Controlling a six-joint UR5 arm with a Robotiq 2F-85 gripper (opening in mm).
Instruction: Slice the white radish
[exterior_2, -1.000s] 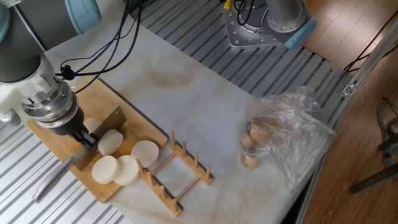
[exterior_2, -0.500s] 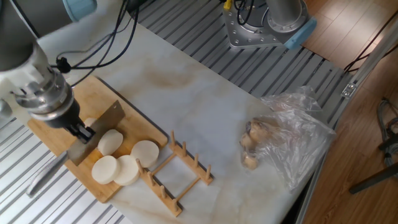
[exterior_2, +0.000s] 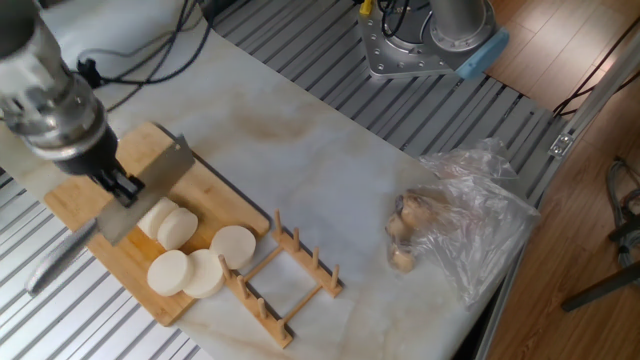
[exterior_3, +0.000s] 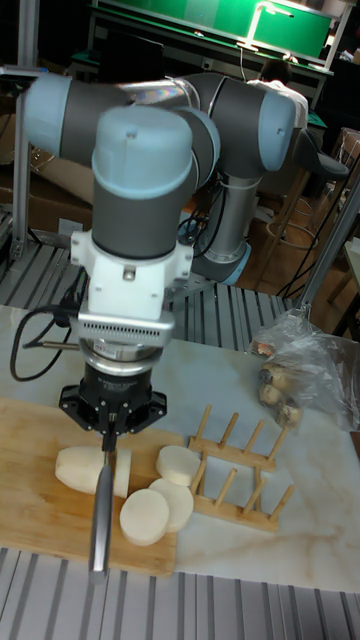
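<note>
The black two-finger gripper (exterior_3: 108, 428) clamps a steel cleaver (exterior_2: 148, 187) above the creamy-white radish stub (exterior_3: 82, 468) on the wooden board (exterior_2: 95, 215); descending off-line, the blade might glance aside and roll the stub toward the round slices (exterior_2: 210, 260) beside it

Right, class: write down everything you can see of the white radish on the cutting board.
The white radish is creamy white and smooth, already partly cut. A thick stub lies on its side on the wooden cutting board, with one slice leaning against its cut end. Three round discs lie flat nearer the wooden rack, two of them overlapping. The knife held in the claw is raised above the stub; the tall view leaves blade contact unclear.
</note>
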